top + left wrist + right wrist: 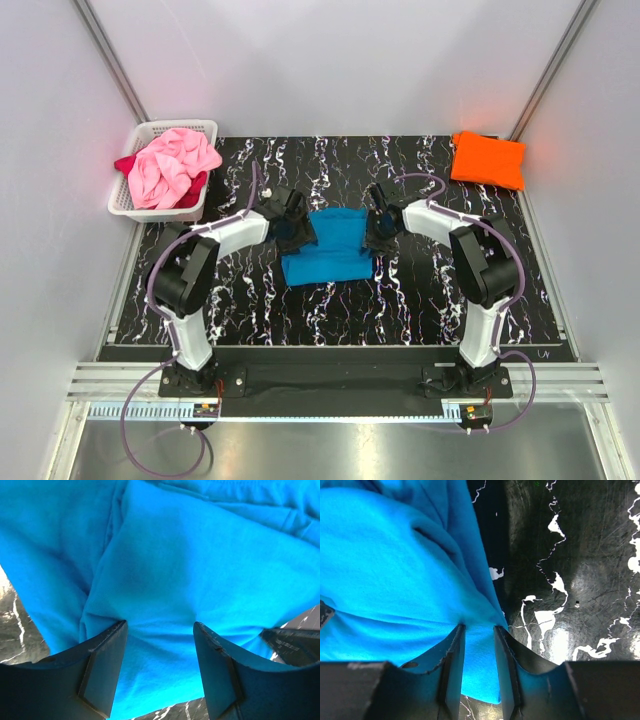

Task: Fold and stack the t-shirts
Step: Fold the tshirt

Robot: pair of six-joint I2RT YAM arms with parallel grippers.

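— Turquoise fills the middle of the overhead view. What is it?

— It is the turquoise t-shirt point(330, 248), folded into a rough rectangle and lying flat on the black, white-veined table point(420, 290), between the two arms.

— What are the claws doing?

— The left gripper point(293, 222) is over the shirt's left side. Its wrist view shows blue cloth beneath the wide gap between its fingers, so it is not grasping the shirt. The right gripper point(378, 222) is at the shirt's right edge. Its fingers stand close together but parted at the edge of the same cloth, just above the table.

— Where are the other shirts?

— The orange t-shirt point(488, 159) lies folded at the far right corner of the table. The pink t-shirt point(172, 165) is heaped in the white lattice basket point(158, 214) at the far left. The dark red t-shirt point(193, 190) shows beneath the pink one, with a bit hanging over the rim.
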